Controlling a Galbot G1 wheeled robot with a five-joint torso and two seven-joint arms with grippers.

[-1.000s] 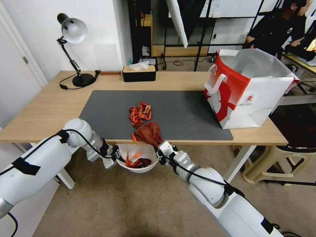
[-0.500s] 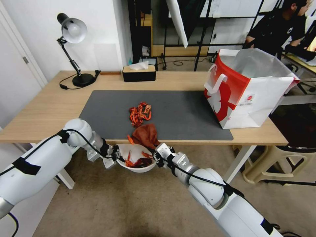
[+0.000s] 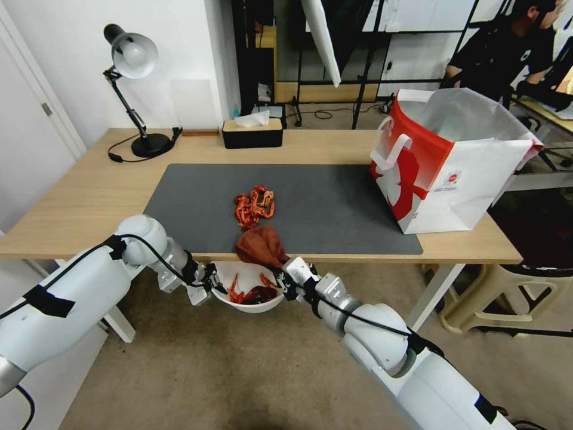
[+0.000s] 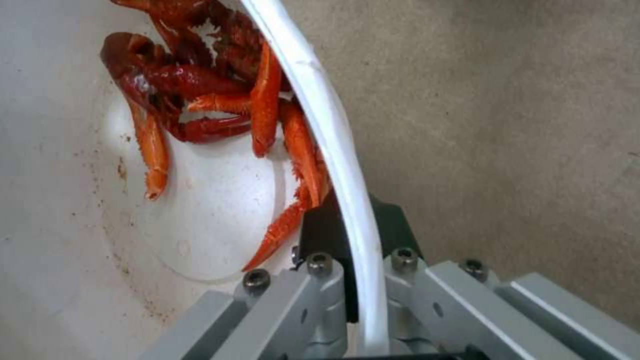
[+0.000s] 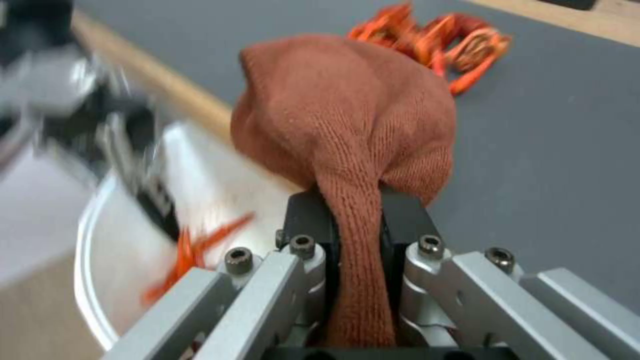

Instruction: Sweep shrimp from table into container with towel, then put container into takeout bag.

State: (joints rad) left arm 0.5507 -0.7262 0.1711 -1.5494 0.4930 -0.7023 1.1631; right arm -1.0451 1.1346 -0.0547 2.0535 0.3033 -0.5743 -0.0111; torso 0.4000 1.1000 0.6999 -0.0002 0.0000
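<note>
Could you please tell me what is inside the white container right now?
Several red-orange shrimp lie in the container, piled toward one wall. The table edge and towel hide part of its inside.

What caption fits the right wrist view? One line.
Right gripper pinches the towel near the remaining shrimp.

Pile of small curled shrimp (image 3: 253, 206) lying mid-mat on the long wooden table (image 3: 83, 197), round bowl-shaped container (image 3: 248, 289) hanging below its near edge, large paper takeout bag (image 3: 447, 161) standing at right.

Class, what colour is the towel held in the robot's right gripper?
Rust red-brown; the towel shows best in the right wrist view, clamped by the right gripper.
</note>
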